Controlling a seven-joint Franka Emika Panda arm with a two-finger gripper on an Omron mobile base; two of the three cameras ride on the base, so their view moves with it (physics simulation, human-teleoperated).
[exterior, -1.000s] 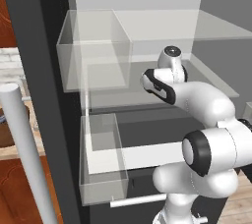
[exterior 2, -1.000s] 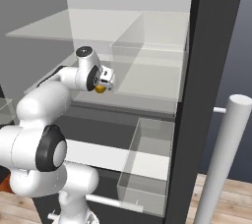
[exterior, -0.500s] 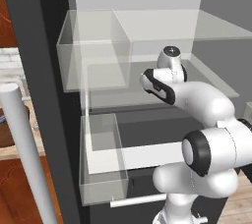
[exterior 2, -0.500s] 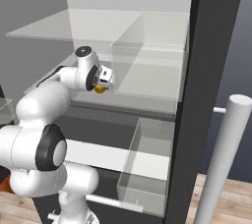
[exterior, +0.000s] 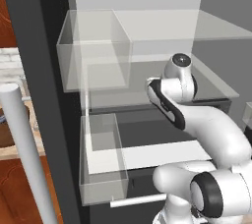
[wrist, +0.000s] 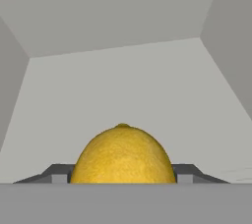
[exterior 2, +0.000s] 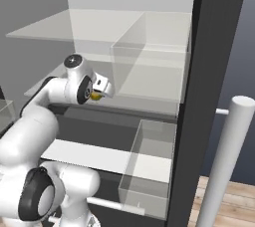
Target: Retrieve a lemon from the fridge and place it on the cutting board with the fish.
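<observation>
Change from earlier frames: the arm has moved. The lemon has shifted with it; the fridge fittings lie as they did a second ago; the base has not driven.

Gripper: reaching into the open fridge at the level of the middle shelf. In the hand view the two dark fingertips sit tight against either side of the lemon, closed partway onto it. It has hold of the fruit.

Lemon: yellow, pointed end toward the top of the hand view, between the fingers inside the fridge, over the pale grey middle shelf. In the right base view only a sliver of yellow shows at the gripper's tip.

Surroundings:
- Upper clear shelf above the gripper.
- Clear bin, just beside the gripper toward the door side; another like it sits at the left in the left base view.
- Lower clear drawer, below and apart from the gripper.
- White bar handle on the open door, well apart from the arm.
- Pale back wall and side walls of the compartment ahead of the lemon; nothing stands between the lemon and the back wall.
</observation>
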